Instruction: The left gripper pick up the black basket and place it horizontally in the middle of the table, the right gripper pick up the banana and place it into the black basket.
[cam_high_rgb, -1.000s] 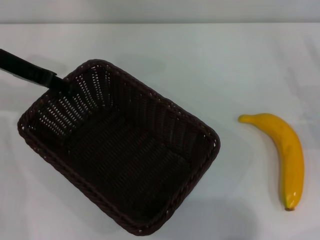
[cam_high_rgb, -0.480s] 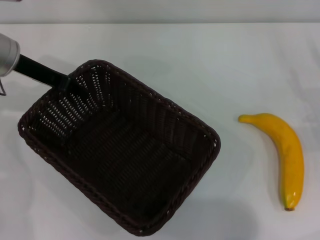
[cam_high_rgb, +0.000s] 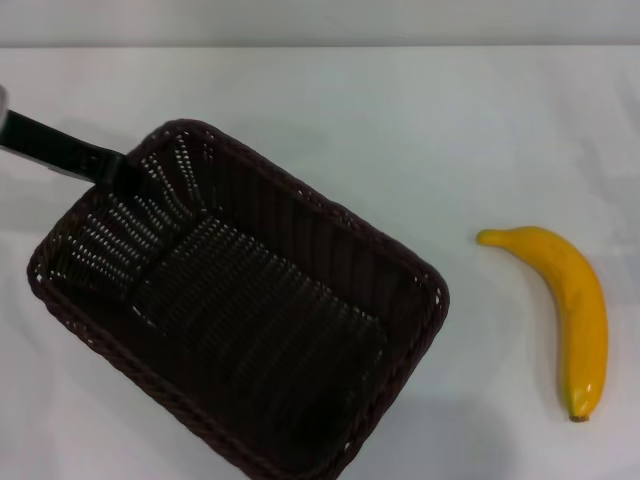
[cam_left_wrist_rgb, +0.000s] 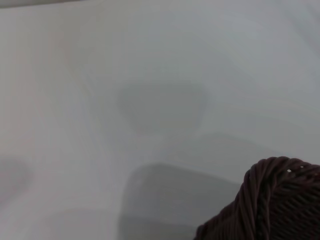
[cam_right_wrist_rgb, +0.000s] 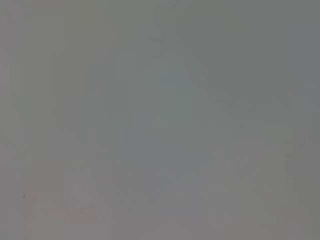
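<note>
The black basket (cam_high_rgb: 335, 212) sits diagonally on the left half of the white table (cam_high_rgb: 400, 110), and its near edge runs out of the head view. My left gripper (cam_high_rgb: 122, 170) reaches in from the left, its black finger (cam_high_rgb: 55, 148) at the rim of the basket's far left corner, shut on that rim. The basket looks raised and tipped, its floor turned toward the camera. A piece of the braided rim (cam_left_wrist_rgb: 272, 197) shows in the left wrist view. The yellow banana (cam_high_rgb: 570, 300) lies on the table at the right, well apart from the basket. My right gripper is out of view.
The table's far edge (cam_high_rgb: 320, 45) runs along the back. The right wrist view shows only a plain grey surface (cam_right_wrist_rgb: 160, 120).
The basket has risen and tipped, looming larger with its near edge now beyond the head view. The silver wrist has moved almost out of view to the left. The banana has not moved.
</note>
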